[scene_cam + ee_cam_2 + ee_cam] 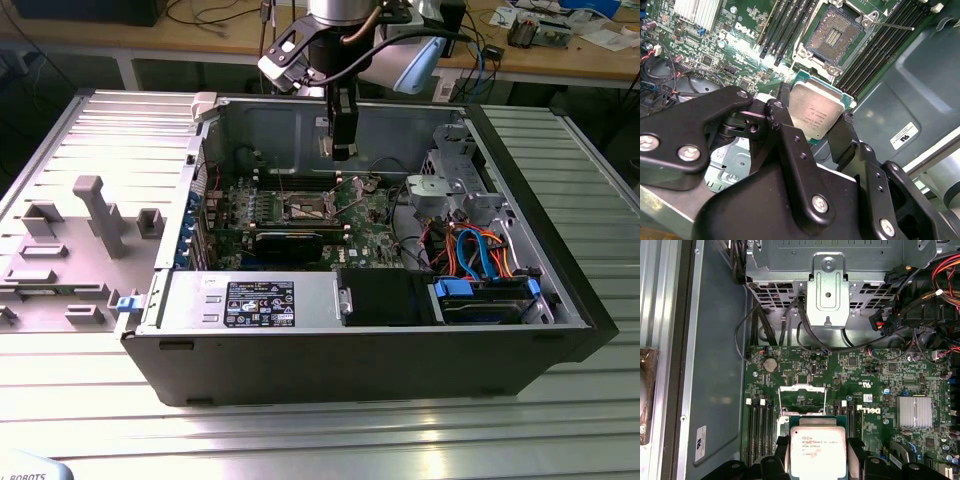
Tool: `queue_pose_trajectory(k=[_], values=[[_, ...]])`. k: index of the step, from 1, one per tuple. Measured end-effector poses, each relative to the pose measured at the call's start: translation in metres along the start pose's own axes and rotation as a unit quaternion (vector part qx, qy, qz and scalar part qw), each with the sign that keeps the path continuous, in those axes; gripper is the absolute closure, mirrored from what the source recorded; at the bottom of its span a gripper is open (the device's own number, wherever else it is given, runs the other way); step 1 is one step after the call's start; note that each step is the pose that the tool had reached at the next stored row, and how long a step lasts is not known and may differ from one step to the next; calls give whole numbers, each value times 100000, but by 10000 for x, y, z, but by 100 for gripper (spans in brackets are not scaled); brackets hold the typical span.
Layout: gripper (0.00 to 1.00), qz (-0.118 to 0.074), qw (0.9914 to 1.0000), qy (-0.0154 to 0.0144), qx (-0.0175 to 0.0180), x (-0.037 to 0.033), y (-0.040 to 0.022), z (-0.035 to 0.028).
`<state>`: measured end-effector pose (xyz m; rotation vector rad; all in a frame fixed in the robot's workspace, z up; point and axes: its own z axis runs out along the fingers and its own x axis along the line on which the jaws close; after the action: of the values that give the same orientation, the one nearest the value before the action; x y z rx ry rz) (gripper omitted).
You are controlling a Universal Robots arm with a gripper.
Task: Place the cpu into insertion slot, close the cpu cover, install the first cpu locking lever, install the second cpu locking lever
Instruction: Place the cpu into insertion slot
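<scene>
End effector clamped on the cpu by two opposite edges, held above the motherboard. Insertion slot is bare and well apart from the chip; cpu cover looks flipped up. Risk: any tilt or rotation offset on descent could bend the contacts or leave the chip hung on the rim.

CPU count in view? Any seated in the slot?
1. The cpu is held in the gripper above the board; the slot is empty. Parts of the case are hidden, so others may be.
</scene>
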<state>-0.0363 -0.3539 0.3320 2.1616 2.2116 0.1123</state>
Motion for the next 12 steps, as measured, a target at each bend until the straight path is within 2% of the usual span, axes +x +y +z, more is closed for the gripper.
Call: queue_pose_trajectory(k=[9,12], values=[[46,0,100000,11,-7,0,0,5],[46,6,100000,0,9,-1,-5,47]])
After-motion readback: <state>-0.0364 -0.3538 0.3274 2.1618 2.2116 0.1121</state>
